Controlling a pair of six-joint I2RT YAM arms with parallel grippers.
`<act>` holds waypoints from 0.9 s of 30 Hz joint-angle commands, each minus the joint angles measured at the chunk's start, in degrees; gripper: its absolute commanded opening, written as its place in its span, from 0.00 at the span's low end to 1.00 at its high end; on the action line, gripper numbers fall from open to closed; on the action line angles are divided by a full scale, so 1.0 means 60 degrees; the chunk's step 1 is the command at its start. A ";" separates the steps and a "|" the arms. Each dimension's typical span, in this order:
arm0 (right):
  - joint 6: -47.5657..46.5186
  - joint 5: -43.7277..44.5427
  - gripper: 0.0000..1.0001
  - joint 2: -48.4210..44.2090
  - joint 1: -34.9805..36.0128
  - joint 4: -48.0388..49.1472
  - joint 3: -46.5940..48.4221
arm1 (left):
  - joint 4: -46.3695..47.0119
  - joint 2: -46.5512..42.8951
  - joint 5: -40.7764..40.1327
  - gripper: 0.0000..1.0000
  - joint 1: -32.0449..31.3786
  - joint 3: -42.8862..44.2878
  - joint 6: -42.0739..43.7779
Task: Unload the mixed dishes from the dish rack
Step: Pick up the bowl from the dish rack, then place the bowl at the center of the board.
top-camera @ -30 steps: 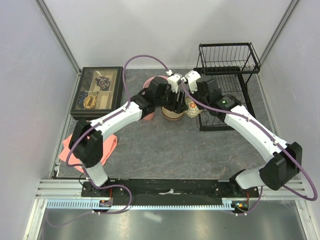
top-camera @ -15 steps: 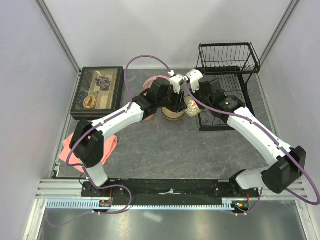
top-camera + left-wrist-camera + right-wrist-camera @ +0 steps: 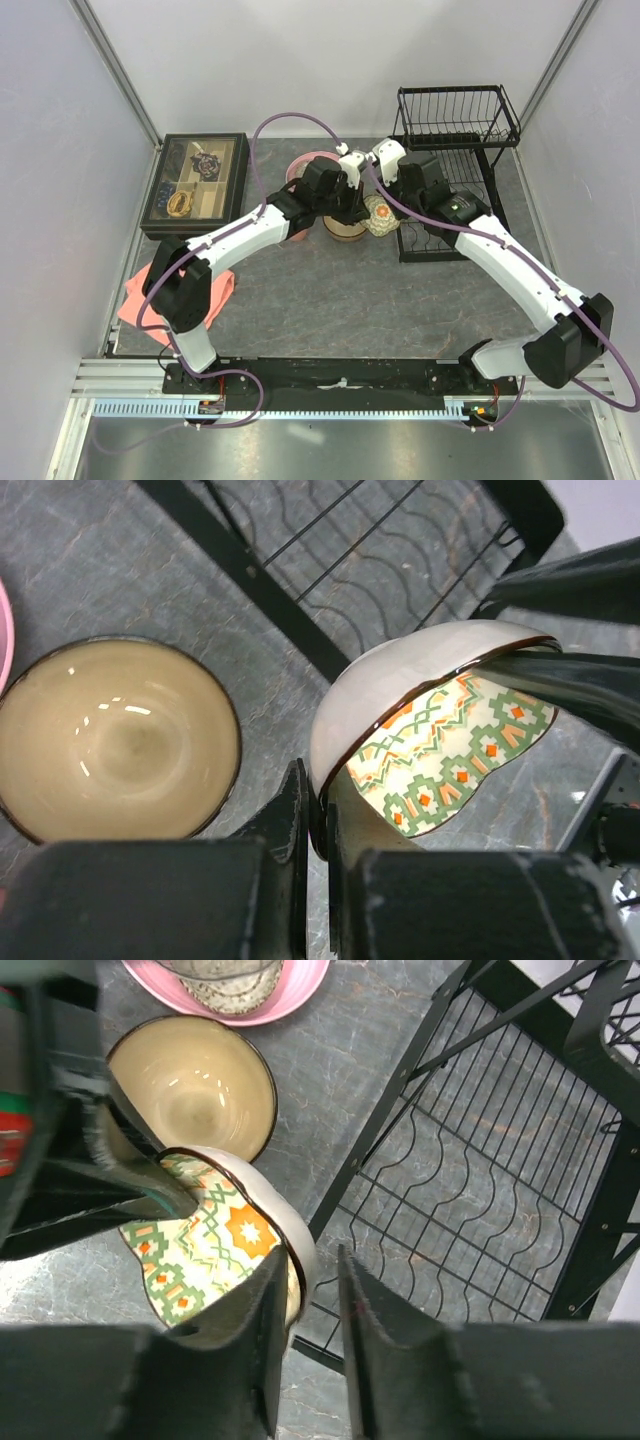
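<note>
A bowl with a green-and-orange patterned inside and a pale outside (image 3: 378, 215) (image 3: 450, 760) (image 3: 200, 1250) hangs tilted just left of the black wire dish rack (image 3: 455, 120) (image 3: 480, 1160). My left gripper (image 3: 358, 205) (image 3: 322, 810) is shut on its rim. My right gripper (image 3: 388, 200) (image 3: 315, 1270) straddles the opposite rim with its jaws apart, and a gap shows at the outer finger. A beige bowl with a dark rim (image 3: 343, 232) (image 3: 115, 735) stands on the table below. Behind it a speckled dish (image 3: 225, 985) rests on the pink plate (image 3: 305, 163) (image 3: 300, 985).
The rack's lower shelf (image 3: 330, 540) lies directly right of the bowls. A dark tray of small items (image 3: 195, 185) stands at the back left. A folded salmon cloth (image 3: 150, 295) lies at the left edge, partly under the left arm.
My left gripper has closed on the patterned bowl's rim. My right gripper's jaws have parted from a shut grip on that bowl. The bowl has tipped slightly.
</note>
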 commanded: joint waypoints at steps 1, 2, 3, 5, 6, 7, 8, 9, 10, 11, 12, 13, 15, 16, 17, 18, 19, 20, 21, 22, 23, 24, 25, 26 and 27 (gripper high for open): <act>-0.0012 -0.0077 0.40 -0.0427 0.0033 0.0413 0.0009 | 0.0016 0.0105 -0.0355 0.02 -0.0021 0.0234 0.0325; -0.0041 -0.0034 0.42 -0.0456 0.0048 0.0413 -0.0020 | -0.0071 0.0120 -0.0428 0.02 -0.0021 0.0263 0.0442; -0.0056 0.0054 0.44 -0.0485 0.0034 0.0413 -0.0049 | -0.0145 0.0178 -0.0588 0.02 -0.0021 0.0306 0.0515; -0.0085 0.0098 0.48 -0.0573 0.0019 0.0413 -0.0107 | -0.0349 0.0280 -0.0808 0.02 -0.0021 0.0525 0.0851; -0.0100 0.0157 0.49 -0.0603 0.0033 0.0413 -0.0108 | -0.0568 0.0353 -0.1027 0.02 0.0008 0.0628 0.0998; -0.0115 0.0172 0.51 -0.0632 0.0034 0.0427 -0.0137 | -0.0701 0.0470 -0.1116 0.02 0.0023 0.0731 0.1115; -0.0129 0.0201 0.51 -0.0690 0.0034 0.0427 -0.0181 | -0.0760 0.0529 -0.1204 0.01 0.0052 0.0891 0.1334; -0.0129 0.0230 0.51 -0.0734 0.0034 0.0427 -0.0196 | -0.0862 0.0573 -0.1321 0.02 0.0125 0.0951 0.1438; -0.0144 0.0245 0.52 -0.0764 0.0034 0.0442 -0.0210 | -0.0936 0.0690 -0.1380 0.02 0.0169 0.1038 0.1540; -0.0159 0.0260 0.52 -0.0822 0.0005 0.0442 -0.0254 | -0.1023 0.0778 -0.1366 0.02 0.0213 0.1213 0.1715; -0.0173 0.0274 0.52 -0.0852 0.0019 0.0442 -0.0269 | -0.1126 0.0851 -0.1308 0.01 0.0344 0.1331 0.1804; -0.0173 0.0304 0.53 -0.0866 0.0019 0.0456 -0.0298 | -0.1373 0.0954 -0.1279 0.02 0.0404 0.1448 0.1907; -0.0203 0.0333 0.53 -0.0939 0.0019 0.0471 -0.0386 | -0.1653 0.1232 -0.1162 0.02 0.0622 0.1844 0.2141; -0.0217 0.0319 0.53 -0.0954 0.0004 0.0471 -0.0415 | -0.1857 0.1291 -0.1045 0.02 0.0696 0.1946 0.2215; -0.0217 0.0318 0.53 -0.0984 0.0033 0.0486 -0.0444 | -0.1932 0.1437 -0.0942 0.02 0.0784 0.2136 0.2346; -0.0232 0.0318 0.53 -0.0998 0.0019 0.0500 -0.0459 | -0.2005 0.1482 -0.0753 0.01 0.0959 0.2225 0.2405; -0.0232 0.0318 0.54 -0.0998 0.0019 0.0501 -0.0474 | -0.2122 0.1540 -0.0649 0.02 0.1048 0.2313 0.2464; -0.0275 0.0318 0.53 -0.1013 0.0019 0.0486 -0.0489 | -0.2297 0.1613 -0.0576 0.02 0.1121 0.2502 0.2711; -0.0276 0.0333 0.54 -0.1013 0.0004 0.0486 -0.0503 | -0.2444 0.1759 -0.0517 0.02 0.1224 0.2620 0.2800; -0.0261 0.0348 0.54 -0.1013 0.0019 0.0486 -0.0518 | -0.2576 0.1847 -0.0488 0.02 0.1283 0.2752 0.2903; -0.0276 0.0348 0.54 -0.1028 0.0019 0.0486 -0.0533 | -0.2867 0.1906 -0.0400 0.02 0.1327 0.2971 0.3078; -0.0276 0.0348 0.54 -0.1042 0.0019 0.0486 -0.0533 | -0.3000 0.2095 -0.0254 0.01 0.1414 0.3089 0.3167; -0.0276 0.0362 0.54 -0.1042 0.0019 0.0486 -0.0547 | -0.3132 0.2184 -0.0166 0.02 0.1444 0.3192 0.3269; -0.0290 0.0377 0.54 -0.1057 0.0019 0.0486 -0.0547 | -0.3337 0.2301 -0.0136 0.02 0.1473 0.3497 0.3473; -0.0305 0.0392 0.55 -0.1057 0.0019 0.0486 -0.0533 | -0.3658 0.2549 -0.0049 0.01 0.1517 0.3645 0.3548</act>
